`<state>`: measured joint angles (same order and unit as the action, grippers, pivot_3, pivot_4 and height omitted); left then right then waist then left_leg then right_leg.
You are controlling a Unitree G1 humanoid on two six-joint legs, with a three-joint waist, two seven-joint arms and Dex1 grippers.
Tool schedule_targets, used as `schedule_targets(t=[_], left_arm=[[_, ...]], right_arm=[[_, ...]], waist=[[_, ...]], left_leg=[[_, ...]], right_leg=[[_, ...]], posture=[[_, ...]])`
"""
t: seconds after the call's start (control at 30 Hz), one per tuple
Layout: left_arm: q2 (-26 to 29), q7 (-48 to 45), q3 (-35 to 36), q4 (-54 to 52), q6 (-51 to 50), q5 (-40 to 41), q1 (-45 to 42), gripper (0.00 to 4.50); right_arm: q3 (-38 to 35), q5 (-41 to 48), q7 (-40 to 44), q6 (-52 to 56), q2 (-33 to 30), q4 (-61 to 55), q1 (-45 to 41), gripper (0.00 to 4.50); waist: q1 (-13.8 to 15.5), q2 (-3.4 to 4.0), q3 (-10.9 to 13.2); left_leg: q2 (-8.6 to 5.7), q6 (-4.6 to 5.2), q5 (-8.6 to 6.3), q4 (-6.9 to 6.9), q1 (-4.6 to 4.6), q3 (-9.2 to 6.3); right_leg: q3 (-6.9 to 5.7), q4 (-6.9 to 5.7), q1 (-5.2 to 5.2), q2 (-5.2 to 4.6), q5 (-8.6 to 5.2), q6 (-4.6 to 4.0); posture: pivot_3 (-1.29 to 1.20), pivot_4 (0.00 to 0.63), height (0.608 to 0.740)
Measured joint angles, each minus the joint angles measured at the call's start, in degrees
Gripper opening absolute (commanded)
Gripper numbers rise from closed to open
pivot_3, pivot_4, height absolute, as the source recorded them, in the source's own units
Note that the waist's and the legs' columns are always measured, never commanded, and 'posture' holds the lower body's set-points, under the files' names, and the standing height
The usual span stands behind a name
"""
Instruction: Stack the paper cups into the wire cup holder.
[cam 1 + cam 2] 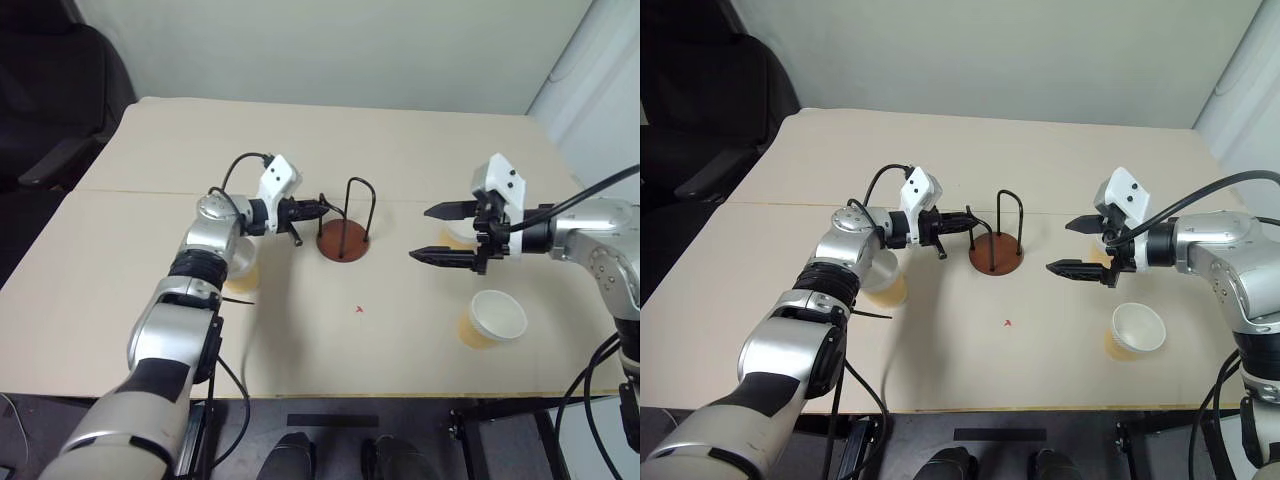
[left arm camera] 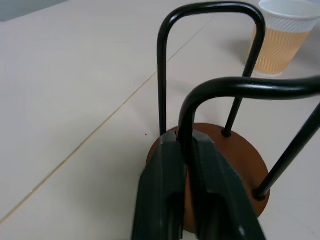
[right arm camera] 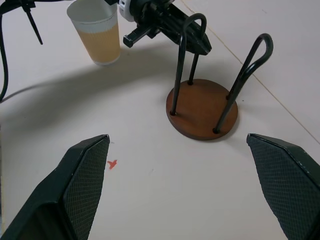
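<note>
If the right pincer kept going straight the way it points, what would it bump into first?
Probably the cup holder: it sits straight ahead between the open right pincer's fingers, with bare table before it. Depth is hard to judge.

Beige table (image 1: 400, 150) bears wire cup holder (image 1: 343, 240), apparently three paper cups (image 1: 492, 318)

Plain lab or office room: bare beige table (image 1: 420, 140), blank wall (image 1: 330, 50), black chair (image 1: 50, 90)
</note>
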<state>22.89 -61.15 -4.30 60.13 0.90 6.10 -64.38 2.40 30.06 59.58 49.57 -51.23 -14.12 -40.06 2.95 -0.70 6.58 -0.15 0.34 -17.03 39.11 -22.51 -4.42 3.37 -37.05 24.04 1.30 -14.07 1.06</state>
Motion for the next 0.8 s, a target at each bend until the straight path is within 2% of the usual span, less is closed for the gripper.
schedule_targets(t=[0.3,0.6,0.8], left_arm=[[-0.62,-3.61,0.27,0.28,0.15,0.08,-0.66,0.09],[0.76,-14.99,-1.22,-8.54,-2.39,0.53,0.25,0.09],[1.59,-18.42,-2.71,-11.28,-3.49,0.08,1.86,0.09]], right_arm=[[-0.71,0.48,0.43,0.05,-1.65,-0.14,-0.01,4.5],[-1.09,2.57,4.1,0.96,-5.95,-2.28,-0.48,4.5],[-1.74,4.32,4.58,2.33,-7.08,-2.8,-1.47,4.5]], waist=[[0.1,0.0,0.0],[0.32,0.0,0.0],[0.41,0.0,0.0]], left_leg=[[0.0,0.0,0.0,0.0,-0.01,0.02],[-0.01,0.01,-0.01,0.03,-0.08,0.04],[-0.01,0.03,-0.01,0.07,-0.09,0.03]], right_leg=[[0.0,-0.01,0.01,0.0,0.0,0.01],[0.01,-0.03,0.05,0.0,-0.01,0.02],[0.01,-0.07,0.07,0.0,-0.01,0.02]], posture=[[0.0,0.15,0.74],[0.0,0.15,0.74],[0.0,0.15,0.74]])
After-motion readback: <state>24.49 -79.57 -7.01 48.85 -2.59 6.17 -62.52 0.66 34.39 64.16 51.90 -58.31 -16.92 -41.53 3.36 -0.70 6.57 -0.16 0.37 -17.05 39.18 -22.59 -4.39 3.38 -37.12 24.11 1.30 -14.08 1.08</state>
